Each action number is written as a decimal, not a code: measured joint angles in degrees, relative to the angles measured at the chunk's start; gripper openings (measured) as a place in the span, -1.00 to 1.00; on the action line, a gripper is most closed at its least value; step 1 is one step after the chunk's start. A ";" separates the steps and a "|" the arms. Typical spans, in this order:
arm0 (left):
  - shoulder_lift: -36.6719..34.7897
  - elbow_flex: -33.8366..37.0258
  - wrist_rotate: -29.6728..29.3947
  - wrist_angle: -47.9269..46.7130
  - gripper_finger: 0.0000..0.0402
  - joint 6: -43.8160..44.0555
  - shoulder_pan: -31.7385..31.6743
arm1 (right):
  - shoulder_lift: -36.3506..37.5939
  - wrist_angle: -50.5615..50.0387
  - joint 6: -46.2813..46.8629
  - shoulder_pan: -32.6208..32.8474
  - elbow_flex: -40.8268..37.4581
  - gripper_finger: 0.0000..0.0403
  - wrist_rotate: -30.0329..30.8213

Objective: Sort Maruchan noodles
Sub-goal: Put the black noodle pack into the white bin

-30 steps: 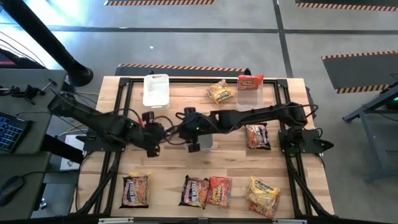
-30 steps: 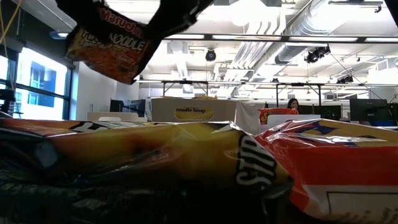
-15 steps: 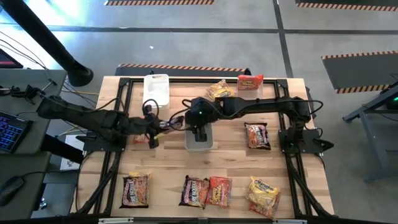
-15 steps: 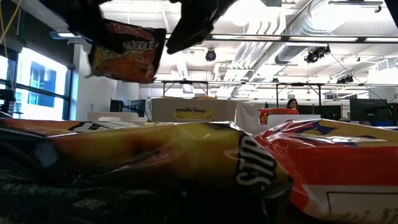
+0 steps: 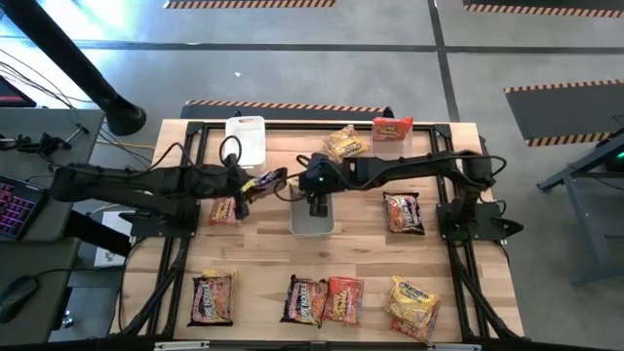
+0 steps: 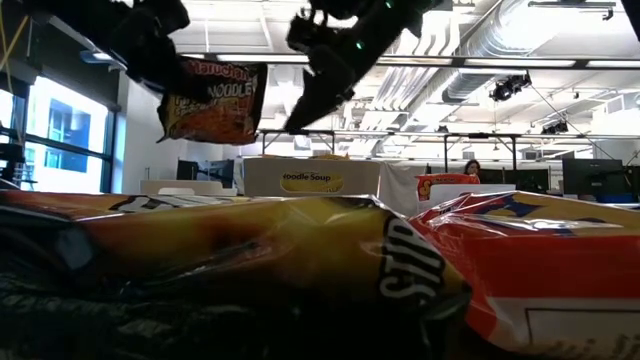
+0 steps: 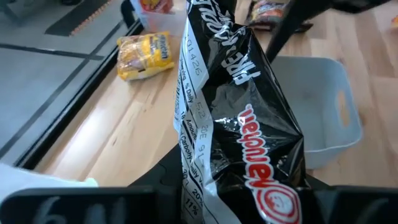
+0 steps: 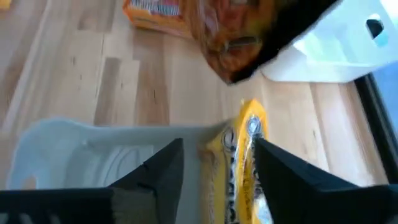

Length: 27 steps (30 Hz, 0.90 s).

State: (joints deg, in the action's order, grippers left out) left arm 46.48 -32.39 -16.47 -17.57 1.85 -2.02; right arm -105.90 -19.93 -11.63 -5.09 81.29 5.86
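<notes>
Take the clear bin (image 5: 312, 216) at the middle of the table (image 5: 263, 263) as your reference. Well to its left and nearer the front edge, a dark packet (image 5: 213, 297) is lying flat. Just left of the bin, an orange packet (image 5: 223, 211) is lying on the wood under the left arm. Above that spot your left gripper (image 5: 244, 188) is pinching a dark brown-black packet (image 5: 265, 180) by one end and holding it in the air, just beside the bin's left rear corner; in the left wrist view that dark brown-black packet (image 7: 239, 124) is hanging in front of the bin (image 7: 317, 106), label facing the camera. Behind the bin and to the left, a white bin (image 5: 246, 141) is sitting at the rear edge.

Your right gripper (image 5: 317, 207) is hovering directly over the clear bin, fingers spread apart and holding nothing; its wrist view is showing the bin (image 8: 93, 155) below and a yellow packet (image 8: 245, 162) between and just beyond the fingers (image 8: 155, 168).

In front of the bin, a dark and a red packet (image 5: 324, 298) are lying side by side. Behind it to the right, a yellow packet (image 5: 345, 143) is resting beside a clear bin holding a red packet (image 5: 392, 128). Right of the reference bin, a dark packet (image 5: 402, 213) is lying flat, and a yellow pair (image 5: 413, 304) is sitting toward the front right.
</notes>
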 joint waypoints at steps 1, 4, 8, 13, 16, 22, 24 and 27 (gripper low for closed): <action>0.00 0.38 0.96 0.82 -0.54 -0.04 -0.98 | 0.63 2.41 0.00 -0.62 -1.97 -0.22 -0.43; -0.20 1.05 3.63 0.85 -0.54 0.10 -4.06 | 3.83 11.85 1.41 -2.63 -9.05 -0.42 -0.78; -0.22 1.61 6.33 1.50 -0.54 0.71 -7.11 | 9.25 26.57 4.83 -4.56 -21.24 -0.70 -3.14; -0.22 1.61 11.37 6.16 -0.54 1.12 -9.46 | 15.98 46.44 7.43 -5.36 -35.75 -0.97 -2.74; -0.09 1.61 13.85 8.77 -0.54 1.59 -10.63 | 17.66 55.28 11.24 -6.15 -41.82 -0.95 -2.78; 1.35 1.61 15.22 12.78 -0.54 1.67 -11.57 | 17.76 58.29 17.29 -6.81 -42.98 -0.72 -5.73; 1.98 1.61 16.82 14.26 -0.54 1.62 -11.54 | 16.97 58.29 18.07 -6.22 -41.89 -0.56 -8.08; 3.23 1.56 19.99 17.53 -0.54 1.97 -11.54 | 15.77 58.36 19.34 -5.38 -39.87 -0.26 -9.68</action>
State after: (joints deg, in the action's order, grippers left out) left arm 49.71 -30.83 3.52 -0.04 3.81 -13.56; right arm -90.13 38.43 7.71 -10.46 41.43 -3.82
